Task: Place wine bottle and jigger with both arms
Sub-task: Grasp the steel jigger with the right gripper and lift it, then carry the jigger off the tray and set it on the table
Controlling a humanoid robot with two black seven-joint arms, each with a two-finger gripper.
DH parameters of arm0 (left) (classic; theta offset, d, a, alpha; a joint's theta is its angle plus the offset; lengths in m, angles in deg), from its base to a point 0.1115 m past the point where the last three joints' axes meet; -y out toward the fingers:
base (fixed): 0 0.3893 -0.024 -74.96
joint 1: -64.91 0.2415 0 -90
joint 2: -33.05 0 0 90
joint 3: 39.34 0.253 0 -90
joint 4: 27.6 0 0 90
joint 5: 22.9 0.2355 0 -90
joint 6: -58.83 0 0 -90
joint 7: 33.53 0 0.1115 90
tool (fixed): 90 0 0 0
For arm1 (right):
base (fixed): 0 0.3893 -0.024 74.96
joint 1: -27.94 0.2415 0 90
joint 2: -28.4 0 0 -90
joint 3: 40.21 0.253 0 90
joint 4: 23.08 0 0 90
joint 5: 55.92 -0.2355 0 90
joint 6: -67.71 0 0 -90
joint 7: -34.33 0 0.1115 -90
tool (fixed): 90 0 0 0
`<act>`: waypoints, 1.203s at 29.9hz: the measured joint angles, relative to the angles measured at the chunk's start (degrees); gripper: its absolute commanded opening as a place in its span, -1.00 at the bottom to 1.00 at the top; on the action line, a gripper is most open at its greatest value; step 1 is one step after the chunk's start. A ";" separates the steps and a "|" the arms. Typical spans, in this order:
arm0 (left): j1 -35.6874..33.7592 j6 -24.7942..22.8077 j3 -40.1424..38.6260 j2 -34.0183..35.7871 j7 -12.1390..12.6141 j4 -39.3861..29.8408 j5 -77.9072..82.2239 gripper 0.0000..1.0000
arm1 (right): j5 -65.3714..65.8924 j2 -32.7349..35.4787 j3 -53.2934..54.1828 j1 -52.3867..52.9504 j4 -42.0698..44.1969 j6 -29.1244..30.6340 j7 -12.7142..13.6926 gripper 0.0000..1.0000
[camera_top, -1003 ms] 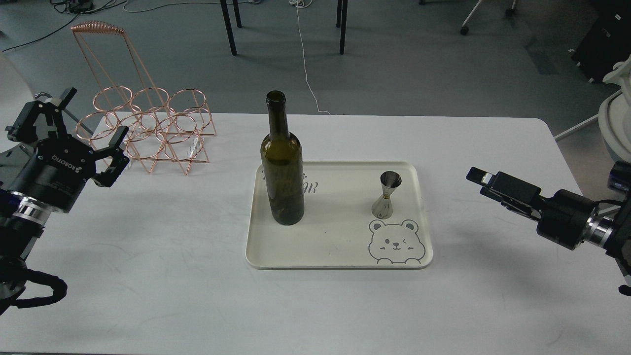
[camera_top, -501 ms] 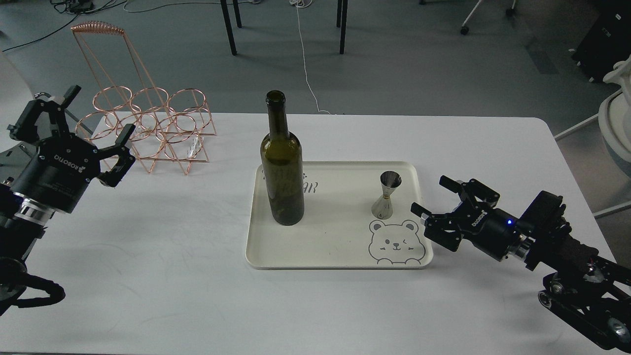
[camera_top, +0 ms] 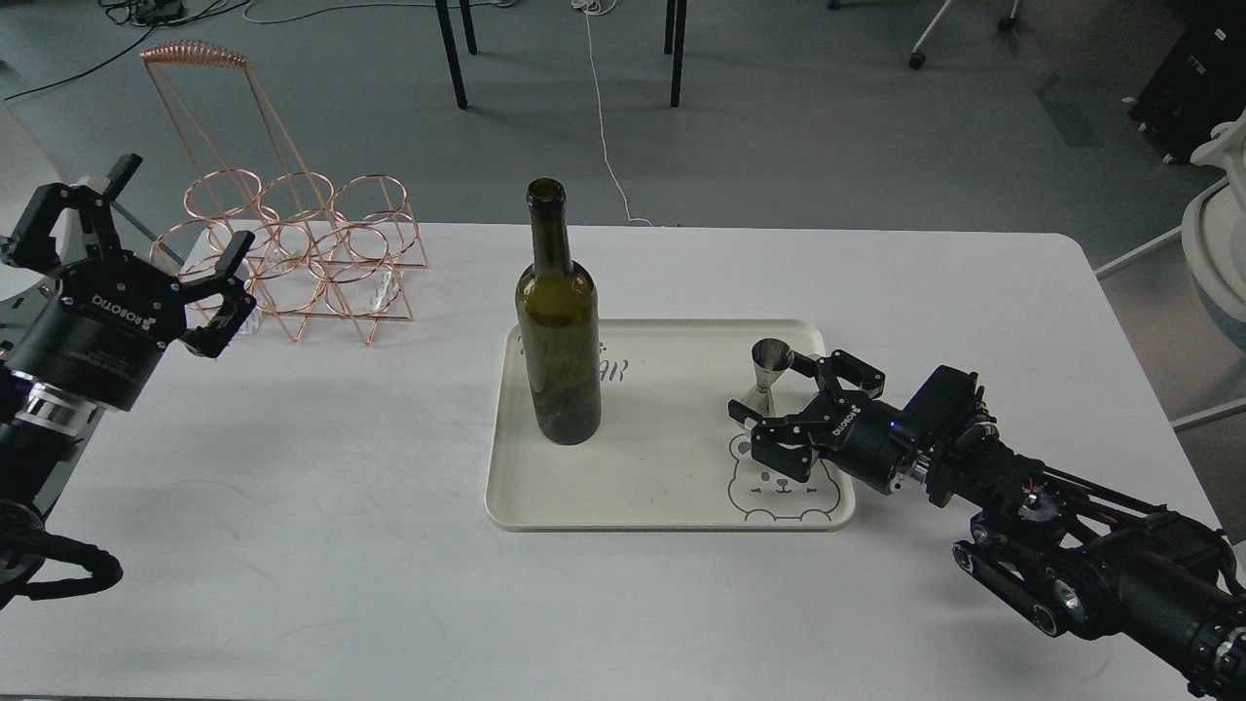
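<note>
A white table (camera_top: 389, 545) is seen from above, with a cream tray (camera_top: 672, 506) lying near its centre. The wine bottle (camera_top: 558, 331) — dark green, uncorked — is stood upright on the tray's 9 o'clock half, its base on the tray floor. The jigger (camera_top: 766, 375), a small steel double cone, is stood upright toward the tray's 3 o'clock side, just at 12 o'clock of a printed bear face (camera_top: 779, 482).

The right gripper (camera_top: 771, 389) is reached in from 4 o'clock, low over the tray's 3 o'clock edge. Its fingers are spread apart, one at the jigger's upper cup on the 3 o'clock side, the other near the jigger's base at 7 o'clock; the jigger is bracketed between them, but whether either finger is touching it cannot be told. The bear print is partly covered by the gripper body.

The left gripper (camera_top: 175, 229) is held at the table's 9 o'clock edge, well apart from the tray, with its fingers wide apart and nothing between them. Just beside it, at 10 o'clock on the table, a copper wire bottle rack (camera_top: 292, 258) is stood — its rings are empty and its tall handle is leaned back.
</note>
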 measured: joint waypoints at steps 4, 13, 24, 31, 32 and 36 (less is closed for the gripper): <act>0.00 0.00 -0.23 0.01 0.00 0.00 0.00 0.97 | -0.06 -1.80 0.00 0.80 2.56 0.00 0.01 -0.31; 0.00 0.00 -0.33 -0.05 0.00 -0.15 0.07 0.97 | -0.32 -2.23 0.13 1.89 3.18 0.00 0.01 -0.77; 0.00 0.01 -0.36 0.17 0.00 -0.25 0.10 0.97 | -2.26 3.00 3.58 2.17 -4.96 0.00 0.00 -0.79; 0.00 0.01 -0.94 0.37 0.00 -0.34 0.09 0.97 | -7.51 11.46 7.46 0.33 -8.32 0.00 0.01 -0.78; 0.00 0.01 -0.96 0.38 0.00 -0.34 0.10 0.97 | -9.75 12.74 7.60 -0.17 -8.27 0.00 -0.01 -0.78; 0.05 0.01 -0.97 0.59 0.00 -0.35 0.10 0.97 | -17.68 17.10 7.36 -1.53 -7.41 0.00 0.01 -0.78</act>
